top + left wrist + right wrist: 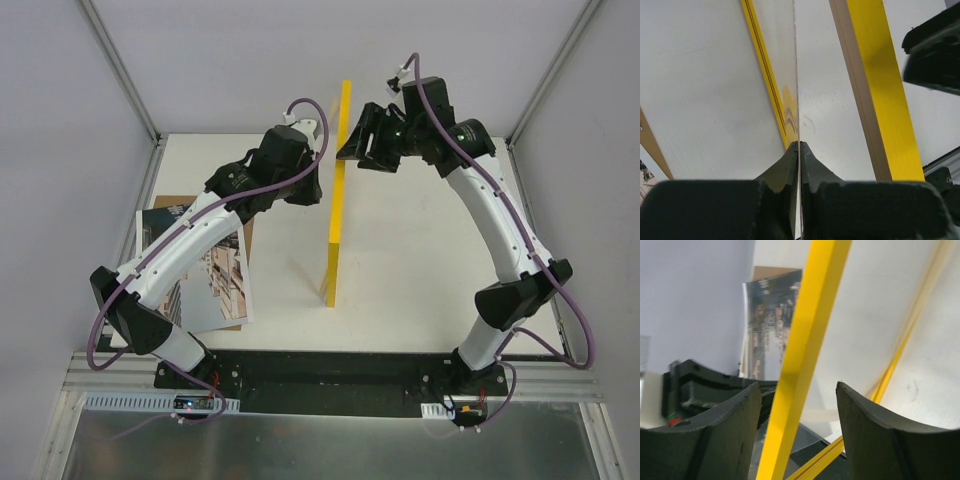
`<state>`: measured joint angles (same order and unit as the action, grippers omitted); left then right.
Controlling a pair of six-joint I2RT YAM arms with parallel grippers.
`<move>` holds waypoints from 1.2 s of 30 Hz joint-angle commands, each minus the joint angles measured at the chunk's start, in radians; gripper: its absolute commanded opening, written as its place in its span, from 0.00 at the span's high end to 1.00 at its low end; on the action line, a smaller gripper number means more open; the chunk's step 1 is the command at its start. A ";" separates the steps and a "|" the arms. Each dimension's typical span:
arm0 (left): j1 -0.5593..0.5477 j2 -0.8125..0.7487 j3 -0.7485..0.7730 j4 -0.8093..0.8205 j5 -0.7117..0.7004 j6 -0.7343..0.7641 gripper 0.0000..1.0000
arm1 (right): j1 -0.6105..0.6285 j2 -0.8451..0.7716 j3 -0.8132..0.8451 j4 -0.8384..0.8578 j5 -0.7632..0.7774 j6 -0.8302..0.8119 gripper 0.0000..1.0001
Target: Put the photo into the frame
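Mid-table the frame [335, 200] stands on edge, left gripper [798, 146] pinched tight on its thin pane, right gripper [798, 386] spread wide astride the rail, photo [225, 285] flat at left, so I'd lower it slowly, back up.

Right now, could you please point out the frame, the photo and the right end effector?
the frame [338, 200]: top external view, middle of its yellow edge.
the photo [225, 285]: top external view, uncovered lower right part.
the right end effector [799, 384]: right wrist view, midway between fingertips.
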<state>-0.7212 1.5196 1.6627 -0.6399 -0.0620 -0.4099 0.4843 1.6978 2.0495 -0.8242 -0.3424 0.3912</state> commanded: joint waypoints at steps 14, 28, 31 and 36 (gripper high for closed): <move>-0.020 -0.003 0.031 0.022 -0.013 -0.001 1.00 | 0.120 0.094 0.182 -0.237 0.336 -0.144 0.32; -0.018 -0.001 0.031 0.022 -0.015 0.002 1.00 | 0.155 0.112 0.216 -0.240 0.388 -0.146 0.31; -0.018 0.001 0.031 0.022 -0.016 0.002 1.00 | 0.172 0.125 0.225 -0.254 0.416 -0.155 0.31; -0.018 0.004 0.034 0.022 -0.016 0.002 1.00 | 0.197 0.122 0.235 -0.262 0.456 -0.169 0.30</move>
<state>-0.7330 1.5208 1.6627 -0.6399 -0.0647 -0.4095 0.6590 1.8133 2.2505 -1.0256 0.0593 0.2565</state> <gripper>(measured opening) 0.003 0.695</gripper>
